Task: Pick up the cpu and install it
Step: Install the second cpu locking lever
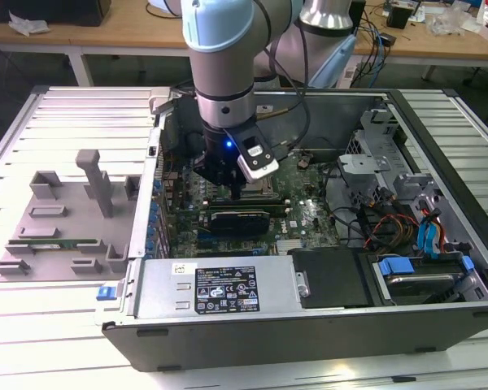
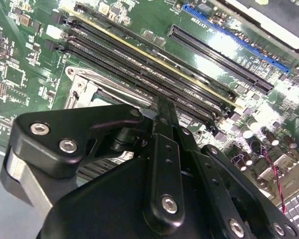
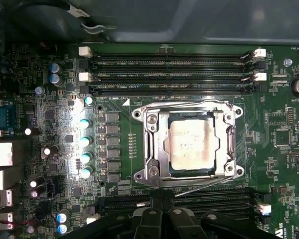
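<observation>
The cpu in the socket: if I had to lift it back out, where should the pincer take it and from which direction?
Judging from the first wrist view, come straight down from above. The cpu lies flat and face-up, recessed inside the socket frame, so only its thin edges offer a hold. Pinch two opposite edges, probably where the frame leaves most clearance, since metal rails crowd it closely.

In the exterior view, the gripper (image 1: 237, 192) reached down into the open computer case (image 1: 439, 325), and its body and the arm hid the processor socket beneath it, so whether the fingertips were apart could not be told. In the first wrist view, the gripper (image 3: 161, 196) was cut off by the picture's edge just beside the socket frame (image 3: 152, 172); the print on the cpu (image 3: 193, 145) was too faint to tell. In the second wrist view, the gripper linkage (image 2: 164, 164) covered most of the socket frame (image 2: 82, 89), and the fingertips were hidden.
</observation>
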Robot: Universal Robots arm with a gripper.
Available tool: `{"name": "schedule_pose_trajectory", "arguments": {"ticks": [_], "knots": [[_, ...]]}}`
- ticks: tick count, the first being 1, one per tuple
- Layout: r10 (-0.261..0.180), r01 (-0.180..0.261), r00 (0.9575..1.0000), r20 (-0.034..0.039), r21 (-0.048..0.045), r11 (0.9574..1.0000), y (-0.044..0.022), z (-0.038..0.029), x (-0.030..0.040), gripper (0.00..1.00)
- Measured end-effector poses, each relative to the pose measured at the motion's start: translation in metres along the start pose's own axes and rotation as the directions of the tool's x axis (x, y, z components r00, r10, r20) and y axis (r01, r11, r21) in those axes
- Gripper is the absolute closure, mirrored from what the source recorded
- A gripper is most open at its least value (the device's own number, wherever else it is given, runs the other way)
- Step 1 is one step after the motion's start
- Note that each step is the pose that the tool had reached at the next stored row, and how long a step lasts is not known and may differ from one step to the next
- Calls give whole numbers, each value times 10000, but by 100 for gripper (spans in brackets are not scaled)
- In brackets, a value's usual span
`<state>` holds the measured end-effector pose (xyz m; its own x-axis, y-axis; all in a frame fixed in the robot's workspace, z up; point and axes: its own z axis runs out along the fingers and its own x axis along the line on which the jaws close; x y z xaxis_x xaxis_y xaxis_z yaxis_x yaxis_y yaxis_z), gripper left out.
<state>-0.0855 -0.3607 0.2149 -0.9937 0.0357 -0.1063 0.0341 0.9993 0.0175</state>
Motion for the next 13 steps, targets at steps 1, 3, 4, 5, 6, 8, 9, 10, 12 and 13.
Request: {"name": "schedule_pose_trajectory", "arguments": {"ticks": [1, 3, 4, 5, 6, 8, 9, 10, 12, 13], "knots": [[20, -20, 10000, 14, -192, 9998, -17, 0, 0, 89], [52, -49, 10000, 59, -491, 9988, -38, 0, 12, 89], [67, -62, 10000, 73, -612, 9981, -44, 1, 17, 89], [68, -63, 10000, 72, -616, 9981, -43, 2, 17, 89], [67, -62, 10000, 72, -622, 9980, -44, 3, 16, 89], [68, -63, 10000, 72, -628, 9980, -44, 5, 17, 89], [69, -64, 10000, 72, -632, 9980, -44, 6, 17, 89], [70, -65, 9999, 72, -648, 9979, -44, 8, 17, 89], [73, -68, 9999, 70, -669, 9977, -45, 20, 19, 89], [72, -67, 9999, 70, -668, 9977, -45, 21, 19, 89]]}}
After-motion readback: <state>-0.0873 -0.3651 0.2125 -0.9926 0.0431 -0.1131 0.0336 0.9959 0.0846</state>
